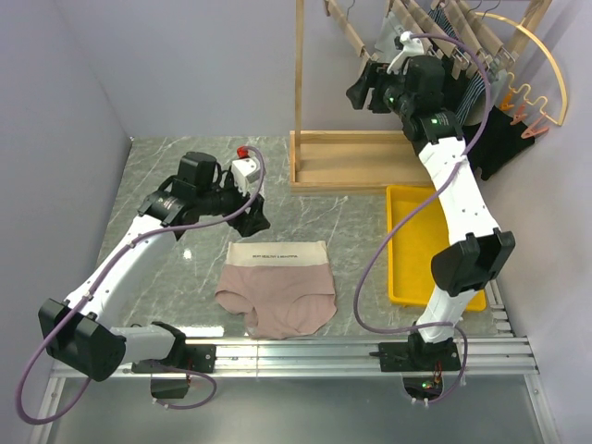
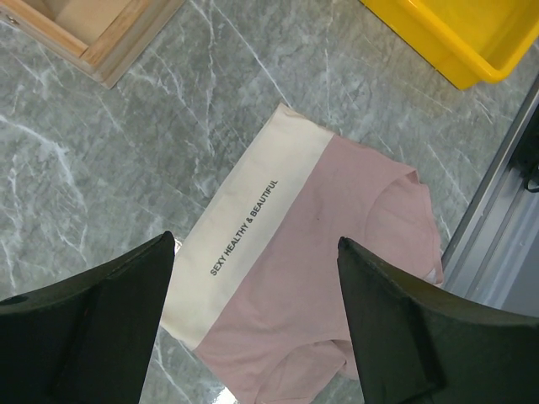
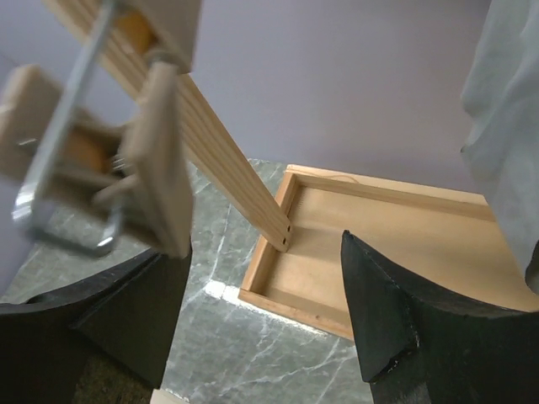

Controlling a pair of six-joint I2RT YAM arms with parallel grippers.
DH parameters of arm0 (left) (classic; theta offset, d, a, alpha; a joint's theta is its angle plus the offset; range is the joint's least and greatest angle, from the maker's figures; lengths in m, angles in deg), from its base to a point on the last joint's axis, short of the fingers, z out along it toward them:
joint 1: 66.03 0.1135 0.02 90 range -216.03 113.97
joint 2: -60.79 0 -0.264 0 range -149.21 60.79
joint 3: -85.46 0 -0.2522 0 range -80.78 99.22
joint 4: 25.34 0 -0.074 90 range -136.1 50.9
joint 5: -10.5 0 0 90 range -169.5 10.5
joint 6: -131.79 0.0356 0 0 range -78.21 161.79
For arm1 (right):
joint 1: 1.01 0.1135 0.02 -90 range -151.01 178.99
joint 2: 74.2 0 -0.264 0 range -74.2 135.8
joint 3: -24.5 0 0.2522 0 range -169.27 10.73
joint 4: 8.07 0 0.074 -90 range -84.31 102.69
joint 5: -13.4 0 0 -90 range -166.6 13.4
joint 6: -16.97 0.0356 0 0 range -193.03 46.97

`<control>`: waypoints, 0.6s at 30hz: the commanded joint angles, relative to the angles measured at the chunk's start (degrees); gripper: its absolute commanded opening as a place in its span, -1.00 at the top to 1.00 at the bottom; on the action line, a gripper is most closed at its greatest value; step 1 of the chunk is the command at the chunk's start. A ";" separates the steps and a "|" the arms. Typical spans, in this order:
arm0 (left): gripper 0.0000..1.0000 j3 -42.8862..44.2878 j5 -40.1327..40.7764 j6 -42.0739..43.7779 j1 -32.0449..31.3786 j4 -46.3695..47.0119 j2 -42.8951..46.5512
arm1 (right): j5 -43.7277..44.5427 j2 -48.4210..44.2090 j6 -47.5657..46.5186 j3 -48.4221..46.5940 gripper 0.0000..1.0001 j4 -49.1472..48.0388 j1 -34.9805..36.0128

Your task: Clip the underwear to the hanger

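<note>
Black and blunt, the two fingers [image 2: 101, 320] of the left gripper [image 2: 253, 252] stand wide apart, holding nothing, and hover over the one pair of underwear [image 2: 337, 269]. It lies flat on the grey marbled table [image 2: 126, 151]. The cloth is soft dusty pink, with a broad cream waistband [image 2: 253, 210] carrying one line of dark print, and the curved leg openings face the near rail [image 1: 305, 350]. In the top view bare stone rings it on every side but the near one. A single yellow plastic tray [image 1: 412, 273] sits well to its right, and one shallow wooden base tray [image 1: 338, 162] lies beyond it.

The right gripper [image 3: 263, 248] is raised at the rack [image 1: 299, 74], its two fingers likewise spread wide with nothing gripped. Between them, in the wrist view, shows the foot of the rack's upright post, a slim ribbed light-wood bar slanting down and touching neither finger. One wooden clip [image 3: 164, 168] with a bright metal spring hangs from a hanger in front of it, blurred, just above one finger. More wooden hangers [image 1: 467, 37] crowd the rack's top; their number cannot be told.
</note>
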 commanded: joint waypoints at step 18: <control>-0.67 -1.60 -1.28 -2.11 2.14 2.99 1.44 | -2.91 1.12 4.69 -3.85 0.13 -16.34 -0.92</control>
